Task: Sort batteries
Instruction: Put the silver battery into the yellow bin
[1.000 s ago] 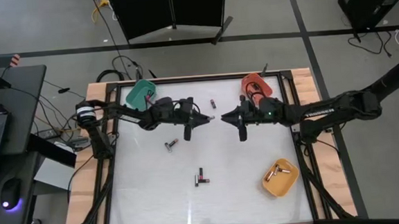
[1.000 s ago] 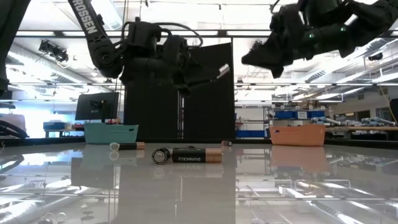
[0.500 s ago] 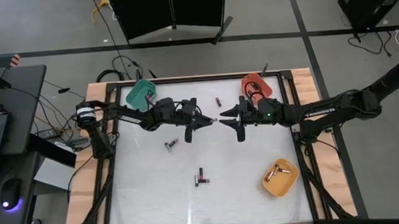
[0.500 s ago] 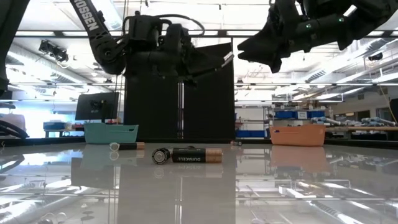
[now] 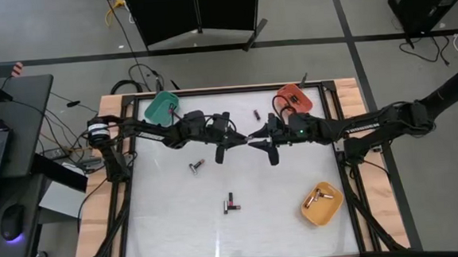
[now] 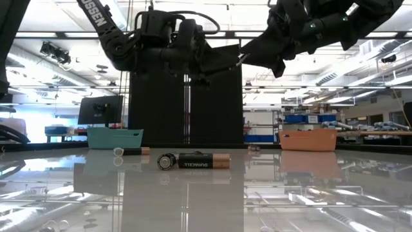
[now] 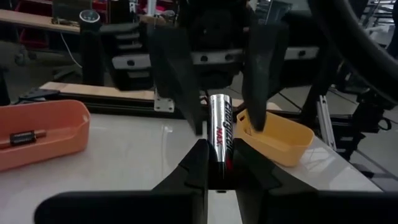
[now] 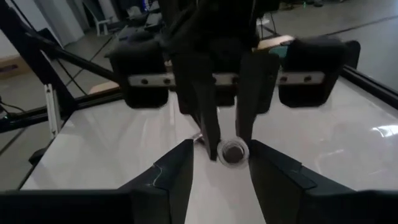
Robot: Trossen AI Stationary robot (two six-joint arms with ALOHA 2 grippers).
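Mid-air handover: left hand (image 7: 219,163) grips the battery (image 7: 220,129) end-out so the right hand (image 8: 219,163), fingers spread, can close around it.

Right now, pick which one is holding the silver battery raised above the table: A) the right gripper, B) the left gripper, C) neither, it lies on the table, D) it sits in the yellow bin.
B: in the left wrist view the silver battery is pinched between the left gripper's own fingers, while the right gripper faces it with its fingers spread either side, not yet closed on it.
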